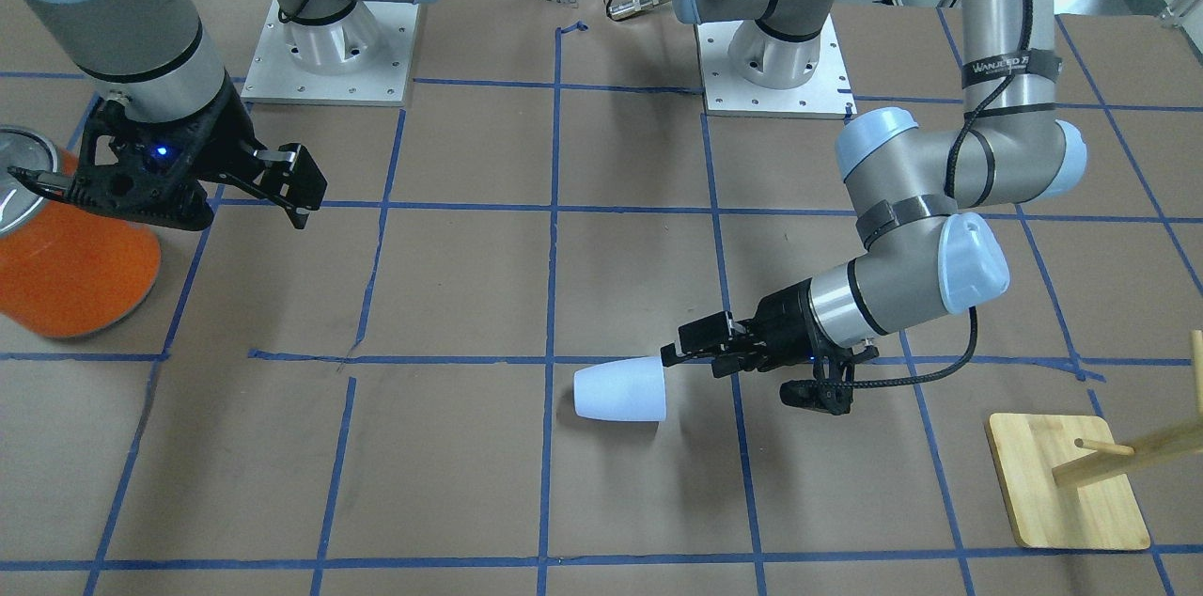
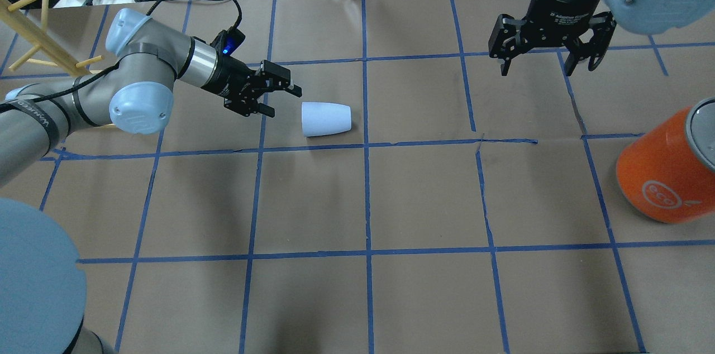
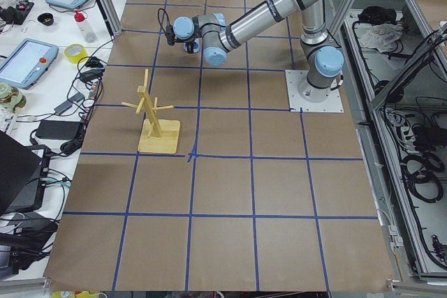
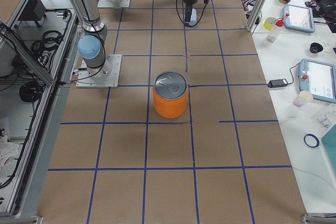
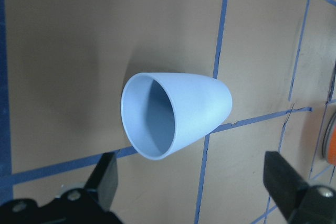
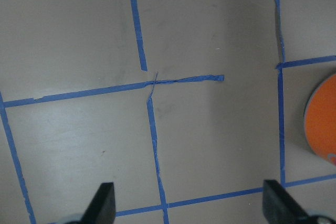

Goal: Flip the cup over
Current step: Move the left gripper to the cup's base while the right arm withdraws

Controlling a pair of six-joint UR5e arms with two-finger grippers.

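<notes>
The cup [image 2: 327, 119] lies on its side on the brown-papered table [image 2: 424, 197], a little to the robot's left of the middle tape line and somewhat nearer the operators' long edge than the robot's edge. Its wide mouth faces the table's left end and its narrow base faces the right end. In the left wrist view the cup [image 5: 176, 114] shows its bluer inside, and its wall lies across a strip of blue tape. The left gripper [image 2: 284, 101] is held low and slanted steeply down, aimed at the mouth. Its fingers [image 5: 107, 174] are spread wide with nothing between them. The tips are just beside the rim, and neither finger touches the cup in the wrist view. From the front-facing camera the left gripper [image 1: 679, 347] stands at the cup's [image 1: 620, 389] open end. The right gripper [image 2: 537, 71] hangs well above the table toward the right end, pointing down. Its fingers are also spread apart and it holds nothing. Its wrist view shows only tape lines beneath the right gripper [image 6: 191, 203], with the orange can [image 6: 321, 119] at the picture's side. That orange can [image 2: 662, 175] has a silver top and stands upright toward the right end, well apart from the cup. A wooden peg rack [image 3: 155, 113] stands on its square base toward the left end, near the operators' long edge.
</notes>
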